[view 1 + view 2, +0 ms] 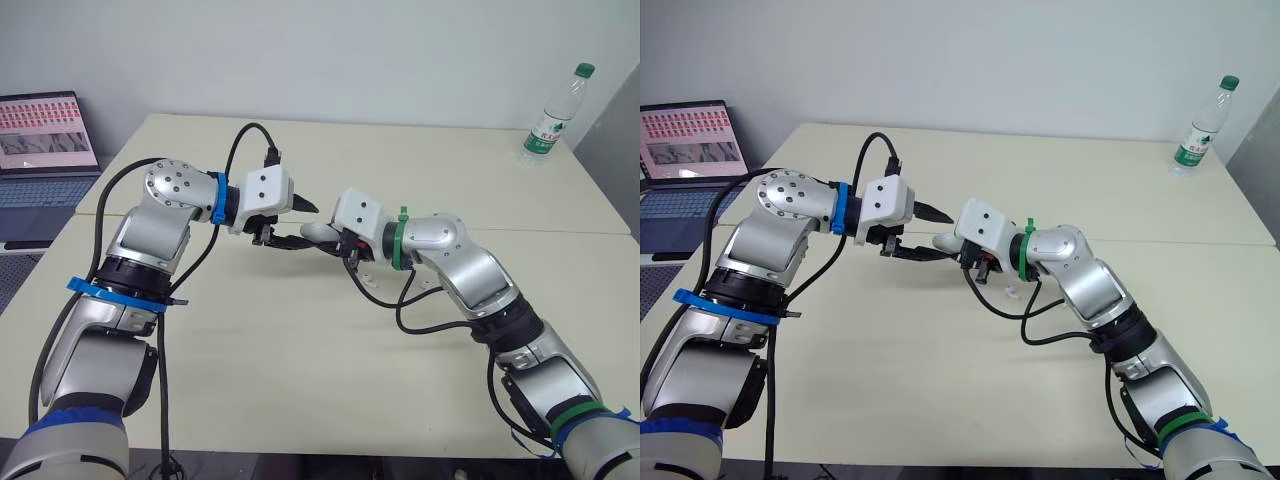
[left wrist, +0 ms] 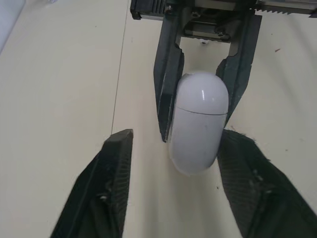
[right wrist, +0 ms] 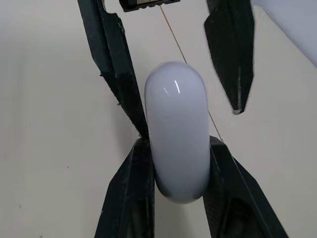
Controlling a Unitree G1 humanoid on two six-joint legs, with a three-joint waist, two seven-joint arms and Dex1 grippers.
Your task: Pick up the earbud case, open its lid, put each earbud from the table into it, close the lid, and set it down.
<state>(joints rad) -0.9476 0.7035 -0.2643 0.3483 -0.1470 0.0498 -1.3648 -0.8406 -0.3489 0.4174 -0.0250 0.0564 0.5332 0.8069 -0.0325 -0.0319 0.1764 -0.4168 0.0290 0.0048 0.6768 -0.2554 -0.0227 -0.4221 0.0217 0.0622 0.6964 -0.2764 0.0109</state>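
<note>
Right wrist view: the right gripper (image 3: 178,144) pinches the earbud case (image 3: 177,114) mid-body above the table (image 3: 49,99). The left gripper (image 2: 177,139) splays wide around its free end. Probably light, rigid and slippery: hold the flat sides.

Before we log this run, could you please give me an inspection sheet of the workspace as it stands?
Surface: beige table, with a seam running across it.
Job's things: white earbud case, lid shut, held between the two grippers; a small white item under the right wrist may be an earbud, too small to tell.
Clutter: water bottle upright at the far right corner.
Grippers: right gripper shut on the case; left gripper open, fingers either side of the case's other end.
Cables: black cables loop from both wrists.
Surroundings: laptop, screen on, beyond the table's left edge; pale wall behind.
</note>
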